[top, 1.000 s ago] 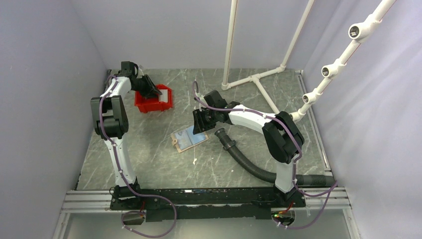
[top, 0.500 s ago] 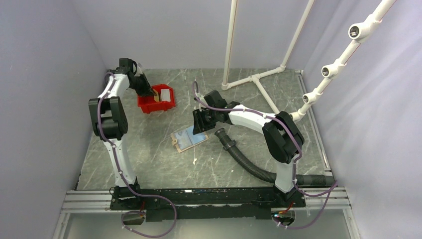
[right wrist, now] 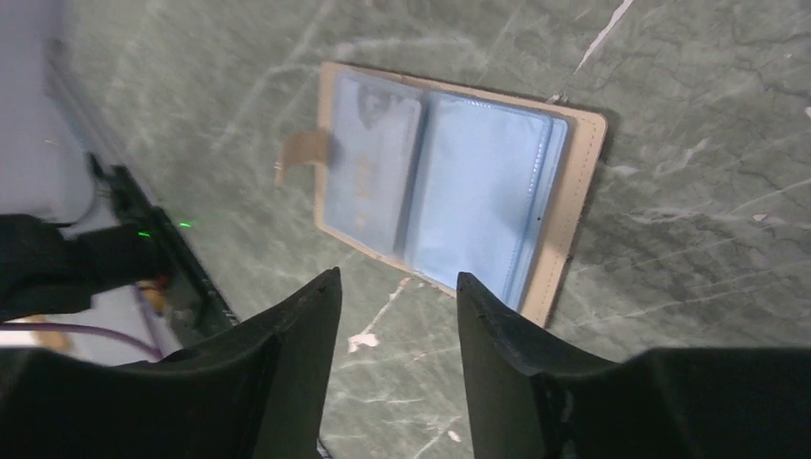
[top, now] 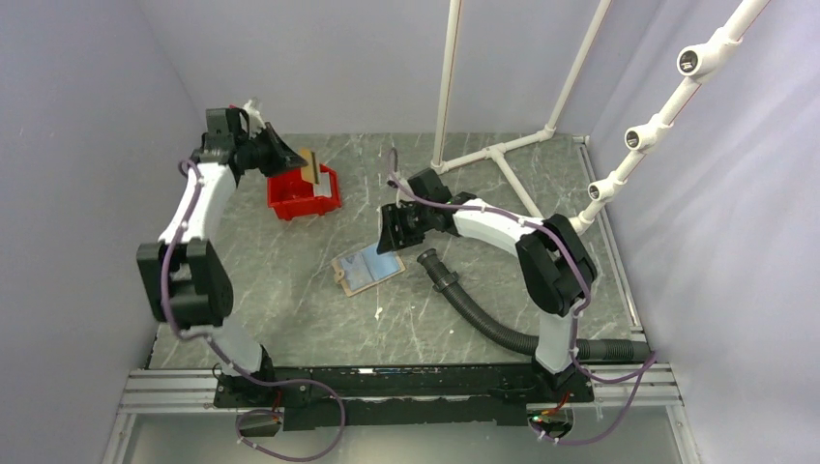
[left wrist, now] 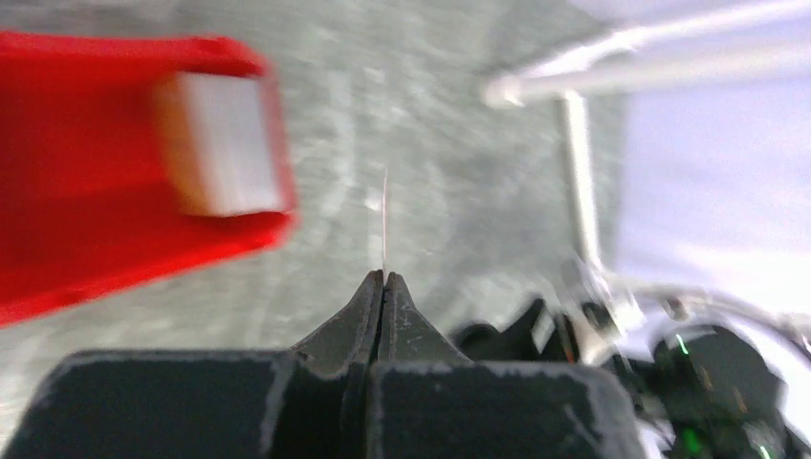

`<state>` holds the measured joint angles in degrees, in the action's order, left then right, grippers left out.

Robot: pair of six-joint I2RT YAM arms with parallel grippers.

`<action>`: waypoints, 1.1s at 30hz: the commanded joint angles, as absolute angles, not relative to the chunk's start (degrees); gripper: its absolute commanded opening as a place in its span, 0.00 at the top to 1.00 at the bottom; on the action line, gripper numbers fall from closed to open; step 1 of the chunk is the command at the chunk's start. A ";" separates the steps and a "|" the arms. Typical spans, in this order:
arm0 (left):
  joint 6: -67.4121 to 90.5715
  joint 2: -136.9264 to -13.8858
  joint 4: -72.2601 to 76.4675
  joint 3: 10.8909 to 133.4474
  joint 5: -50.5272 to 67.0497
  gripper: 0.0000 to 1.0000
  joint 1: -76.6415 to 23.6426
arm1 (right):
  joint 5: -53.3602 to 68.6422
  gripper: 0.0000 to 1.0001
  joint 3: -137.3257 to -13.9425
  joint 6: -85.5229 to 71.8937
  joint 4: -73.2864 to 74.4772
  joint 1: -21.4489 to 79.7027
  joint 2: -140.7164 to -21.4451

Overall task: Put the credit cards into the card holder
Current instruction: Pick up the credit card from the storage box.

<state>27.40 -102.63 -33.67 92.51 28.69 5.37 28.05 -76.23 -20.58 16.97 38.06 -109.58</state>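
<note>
**A:** Left gripper [left wrist: 383,277] status?
**B:** Clamped tight on a gold-brown card [top: 309,164], which shows edge-on in the wrist view. It's up in the air over the red bin [top: 290,206].
**A:** Anything in the bin?
**B:** A whitish item [left wrist: 230,143]. Too blurred to tell what it is.
**A:** Right gripper [right wrist: 397,282]?
**B:** Jaws partly apart, nothing between them. It hovers over the card holder [right wrist: 574,191], which lies open on the desk [right wrist: 717,96]. There's no card in its left sleeve.
</note>
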 commanded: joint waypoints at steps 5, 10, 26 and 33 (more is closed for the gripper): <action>56.90 -83.97 18.80 57.56 44.64 1.00 -5.89 | 42.02 0.39 -67.82 -41.94 -10.63 32.67 -95.47; 64.98 -79.37 34.91 45.84 35.82 1.00 -12.39 | 44.03 0.38 -60.24 -55.66 -28.01 30.41 -94.03; 72.87 -74.75 48.11 36.15 28.71 1.00 -15.01 | 43.13 0.54 -51.93 -69.08 -45.40 29.18 -93.75; 72.83 -74.82 48.14 35.93 27.75 1.00 -15.91 | 42.76 0.51 -49.87 -73.42 -52.50 28.84 -93.98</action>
